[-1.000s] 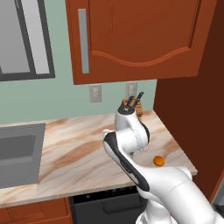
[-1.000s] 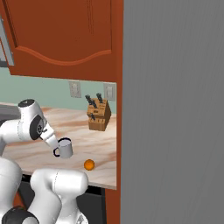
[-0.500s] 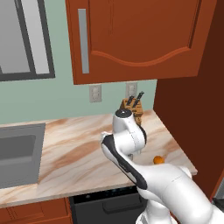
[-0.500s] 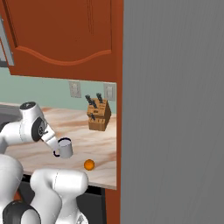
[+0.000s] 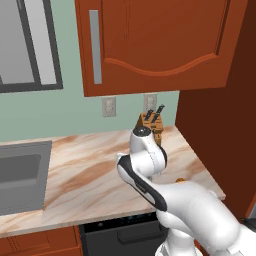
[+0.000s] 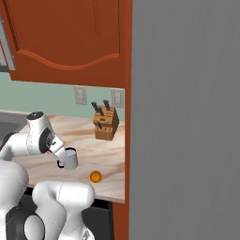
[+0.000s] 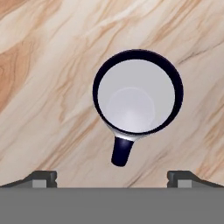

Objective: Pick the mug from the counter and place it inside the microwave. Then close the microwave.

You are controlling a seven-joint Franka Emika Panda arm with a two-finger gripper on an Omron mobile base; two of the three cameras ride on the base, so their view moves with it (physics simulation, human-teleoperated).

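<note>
The mug (image 7: 138,97) is seen from straight above in the hand view, standing upright on the marbled desk (image 7: 43,65), its white inside empty, its rim dark blue and its dark handle pointing toward the bottom of that view. In the right base view the mug (image 6: 70,158) is found toward the near edge of the desk (image 6: 105,152), partly covered by the white arm that comes in from the left.

The fingers (image 7: 112,177) are spread wide, one tip at the lower left and one at the lower right of the hand view, with the mug's handle lying ahead of the gap between them; nothing is held and no contact with the mug is seen.

An orange fruit (image 6: 95,176) lies on the desk just to the right of the mug and nearer the front edge, apart from it. A wooden knife block (image 6: 106,123) with dark handles stands farther back, by the wall. In the left base view the knife block (image 5: 151,123) is partly hidden behind the arm, and a grey sink (image 5: 20,175) is set into the desk (image 5: 90,170) at the far left. Two wall outlets (image 5: 109,106) are mounted on the green wall, below a red-brown cabinet (image 5: 160,45).
</note>
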